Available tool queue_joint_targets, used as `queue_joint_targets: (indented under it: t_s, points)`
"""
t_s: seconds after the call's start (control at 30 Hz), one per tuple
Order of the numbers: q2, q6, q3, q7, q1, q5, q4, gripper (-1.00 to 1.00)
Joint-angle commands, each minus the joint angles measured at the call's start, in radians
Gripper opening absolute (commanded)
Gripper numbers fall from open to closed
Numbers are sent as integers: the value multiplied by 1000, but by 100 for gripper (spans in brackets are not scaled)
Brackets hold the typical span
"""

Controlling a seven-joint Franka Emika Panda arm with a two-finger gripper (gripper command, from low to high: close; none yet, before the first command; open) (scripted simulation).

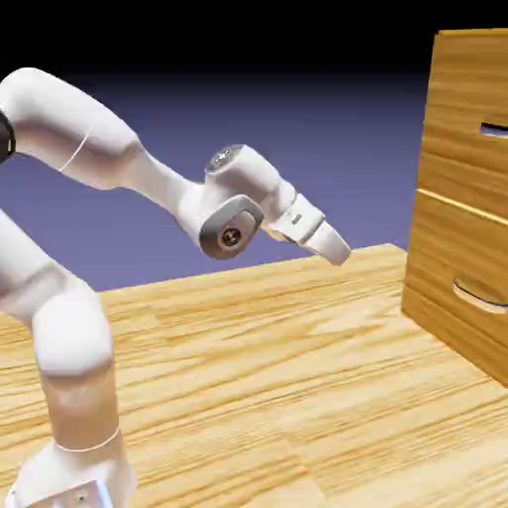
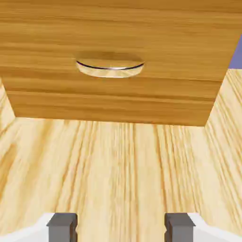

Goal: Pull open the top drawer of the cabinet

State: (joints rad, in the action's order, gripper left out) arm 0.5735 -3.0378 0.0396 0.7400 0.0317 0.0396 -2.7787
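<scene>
The cabinet [image 1: 461, 189] stands at the exterior view's right, a tall wood-grain box with two stacked drawer fronts. The top drawer [image 1: 466, 109] sits flush and shut, its small silver bar handle [image 1: 493, 129] partly cut off by the frame edge. My gripper [image 1: 339, 252] hangs in the air well to the left of the cabinet, tilted down toward it and touching nothing. In the hand view the gripper [image 2: 121, 228] is open, its two grey fingertips [image 2: 62, 227] wide apart over bare wooden floor. That view shows only the cabinet's lower front [image 2: 113, 56]; the top drawer is out of it.
The lower drawer's curved silver handle [image 1: 479, 298] [image 2: 110, 69] lies below the top one. A wooden floor [image 1: 298, 377] stretches between the arm's base and the cabinet.
</scene>
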Motion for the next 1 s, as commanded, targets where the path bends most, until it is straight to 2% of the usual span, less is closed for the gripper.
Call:
queue_joint_targets:
  t_s: [0.0,0.97]
  points:
    - [3,-1,33,-1,36,33,26,0]
    - [87,-19,985,-24,1087,986,779,0]
